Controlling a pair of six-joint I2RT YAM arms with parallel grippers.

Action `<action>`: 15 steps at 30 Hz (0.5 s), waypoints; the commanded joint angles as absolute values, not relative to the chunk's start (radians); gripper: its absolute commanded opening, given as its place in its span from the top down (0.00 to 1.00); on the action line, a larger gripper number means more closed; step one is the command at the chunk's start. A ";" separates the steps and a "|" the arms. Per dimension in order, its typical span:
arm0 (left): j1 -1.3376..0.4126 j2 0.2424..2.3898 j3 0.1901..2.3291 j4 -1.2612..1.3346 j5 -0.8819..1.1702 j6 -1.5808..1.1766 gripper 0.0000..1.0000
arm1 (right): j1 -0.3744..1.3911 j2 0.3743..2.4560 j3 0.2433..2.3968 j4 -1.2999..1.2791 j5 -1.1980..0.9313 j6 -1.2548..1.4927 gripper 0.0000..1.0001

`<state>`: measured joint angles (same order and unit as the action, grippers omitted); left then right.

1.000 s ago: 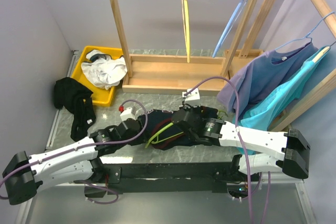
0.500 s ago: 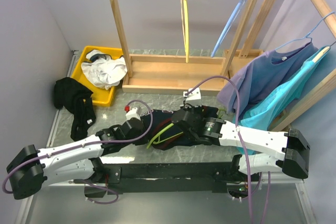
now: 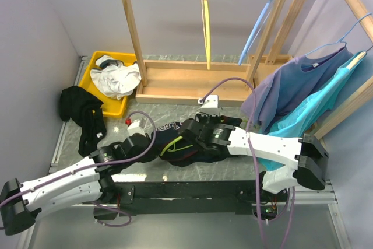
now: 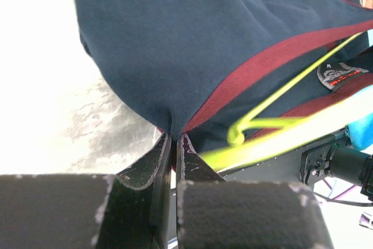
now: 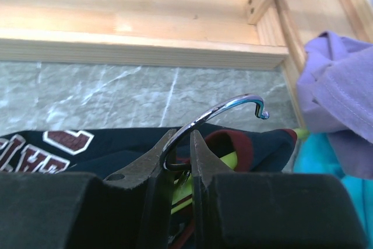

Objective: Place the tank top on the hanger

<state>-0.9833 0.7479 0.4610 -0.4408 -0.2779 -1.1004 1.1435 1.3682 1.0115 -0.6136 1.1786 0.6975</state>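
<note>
**Hanger partly inside the tank top, both claws clenched**

In the top view, the left arm stretches from the lower left corner toward the centre, low over the table (image 3: 227,171). The left gripper (image 4: 173,139) is clenched on a fold of the tank top (image 4: 169,39), just beside its dark red trim.

The tank top lies crumpled at the centre of the top view, between the two grippers. The lime-green hanger (image 4: 280,94) passes through its opening.

The right arm comes in from the lower right with a bent elbow and a low wrist. The right gripper (image 5: 180,138) is clenched on the metal hook (image 5: 224,108), near its lower end.

I judge that the threading step is in hand. The next move probably calls for pulling the cloth over the hanger's shoulder while the right side holds the hook steady.
</note>
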 commanded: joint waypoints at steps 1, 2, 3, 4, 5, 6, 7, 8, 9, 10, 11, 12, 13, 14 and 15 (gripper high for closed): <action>-0.985 0.710 0.541 -0.544 -0.316 -1.123 0.95 | 1.128 1.402 1.094 -0.751 1.318 0.839 1.00; -0.986 0.698 0.551 -0.560 -0.321 -1.123 0.94 | 1.126 1.404 1.101 -0.752 1.318 0.838 1.00; -0.986 0.693 0.557 -0.580 -0.319 -1.121 0.95 | 1.121 1.402 1.103 -0.752 1.318 0.835 1.00; -0.986 0.687 0.571 -0.590 -0.318 -1.121 0.96 | 1.118 1.401 1.104 -0.749 1.319 0.827 1.00; -0.985 0.675 0.577 -0.600 -0.316 -1.123 0.96 | 1.117 1.399 1.104 -0.744 1.324 0.824 1.00; -0.986 0.670 0.584 -0.615 -0.313 -1.121 0.96 | 1.112 1.394 1.103 -0.738 1.327 0.816 1.00; -0.986 0.661 0.601 -0.621 -0.305 -1.123 0.96 | 1.111 1.391 1.107 -0.733 1.325 0.812 1.00; -0.985 0.655 0.610 -0.626 -0.302 -1.120 0.96 | 1.111 1.390 1.111 -0.732 1.330 0.810 1.00; -0.985 0.652 0.620 -0.632 -0.295 -1.120 0.96 | 1.111 1.388 1.114 -0.733 1.330 0.810 1.00; -0.986 0.646 0.649 -0.638 -0.285 -1.117 0.96 | 1.111 1.387 1.121 -0.733 1.331 0.813 1.00; -0.985 0.644 0.663 -0.637 -0.278 -1.112 0.96 | 1.112 1.384 1.124 -0.736 1.333 0.816 1.00; -0.985 0.646 0.678 -0.632 -0.270 -1.105 0.96 | 1.112 1.379 1.132 -0.732 1.332 0.818 1.00; -0.985 0.655 0.711 -0.624 -0.252 -1.092 0.95 | 1.115 1.376 1.140 -0.724 1.331 0.805 1.00; -0.985 0.664 0.732 -0.615 -0.242 -1.085 0.94 | 1.115 1.373 1.156 -0.716 1.331 0.796 1.00; -0.986 0.676 0.753 -0.606 -0.232 -1.074 0.94 | 1.120 1.368 1.167 -0.703 1.333 0.786 1.00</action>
<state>-0.9833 0.6594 0.6453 -0.6231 -0.2775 -1.1122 1.1172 1.4067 1.0878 -0.7288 1.2423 0.7803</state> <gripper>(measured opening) 0.080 0.205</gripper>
